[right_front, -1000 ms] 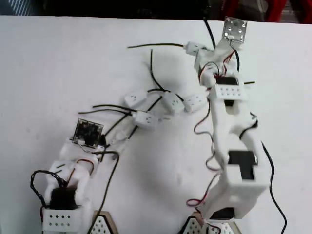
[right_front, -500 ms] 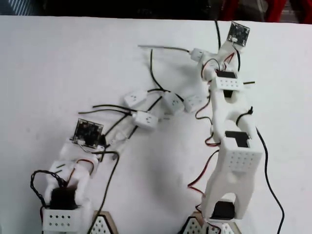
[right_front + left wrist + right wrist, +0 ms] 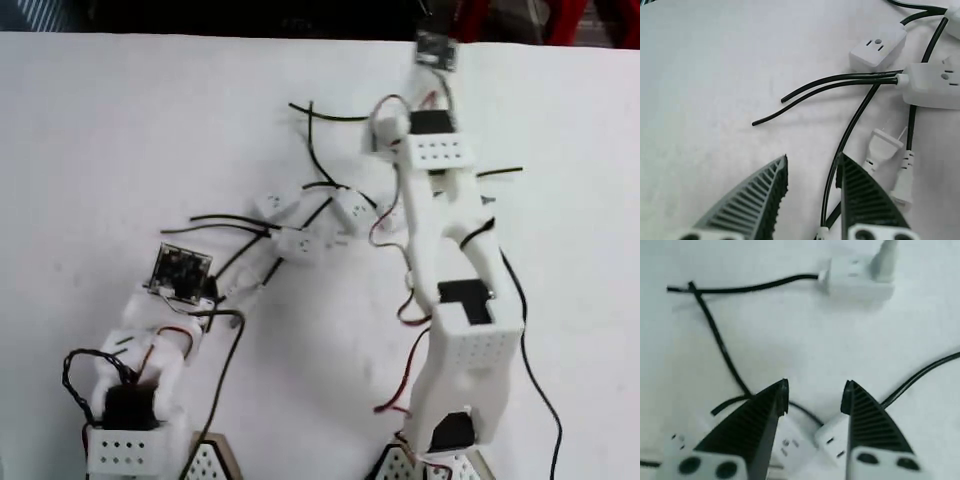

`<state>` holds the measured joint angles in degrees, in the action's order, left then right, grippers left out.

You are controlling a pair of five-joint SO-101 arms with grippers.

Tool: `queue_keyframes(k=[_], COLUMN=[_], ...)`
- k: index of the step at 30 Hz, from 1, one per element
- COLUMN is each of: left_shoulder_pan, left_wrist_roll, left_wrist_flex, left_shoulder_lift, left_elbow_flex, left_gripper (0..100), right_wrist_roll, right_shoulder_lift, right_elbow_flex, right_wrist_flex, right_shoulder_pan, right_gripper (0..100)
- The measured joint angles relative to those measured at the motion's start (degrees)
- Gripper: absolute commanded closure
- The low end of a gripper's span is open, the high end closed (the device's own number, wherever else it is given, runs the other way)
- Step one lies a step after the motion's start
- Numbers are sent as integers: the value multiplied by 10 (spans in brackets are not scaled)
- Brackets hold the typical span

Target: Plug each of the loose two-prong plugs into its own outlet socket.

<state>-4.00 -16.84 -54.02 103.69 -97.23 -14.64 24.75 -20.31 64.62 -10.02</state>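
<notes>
Two loose white two-prong plugs lie on the table just beside my left gripper, which is open and holds nothing. Several white outlet sockets lie farther off. In the high view these plugs rest in front of the left arm. My right gripper is open and hangs low over a cluster of outlet sockets. Beyond it lies another outlet socket with a white plug standing in it. The right arm stretches to the far side of the table.
Black cords trail from the outlets across the middle of the white table. One cord runs under the right gripper. The left arm's own cable hangs near its base. The table's left half has free room.
The right arm has swung left and its wrist has turned, so its gripper is now over the outlet cluster. The far outlet and its cord have shifted slightly. The left arm has not moved.
</notes>
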Motion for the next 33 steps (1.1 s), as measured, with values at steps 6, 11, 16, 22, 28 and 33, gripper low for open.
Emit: queue_keyframes(k=[6, 11, 16, 22, 28, 33], left_shoulder_pan=[0, 0, 0, 0, 0, 0], left_wrist_roll=[0, 0, 0, 0, 0, 0], left_wrist_flex=[0, 0, 0, 0, 0, 0], left_shoulder_lift=[0, 0, 0, 0, 0, 0], left_elbow_flex=[0, 0, 0, 0, 0, 0], left_gripper=[828, 828, 828, 828, 828, 828], right_wrist_roll=[59, 257, 441, 515, 520, 520], right_shoulder_lift=[-25, -26, -25, 53, 98, 121], right_elbow_flex=[0, 0, 0, -1, -1, -1], right_wrist_flex=[128, 210, 222, 185, 146, 142], right_shoulder_pan=[-69, -127, -141, -143, -142, -159], right_gripper=[837, 837, 837, 837, 837, 837])
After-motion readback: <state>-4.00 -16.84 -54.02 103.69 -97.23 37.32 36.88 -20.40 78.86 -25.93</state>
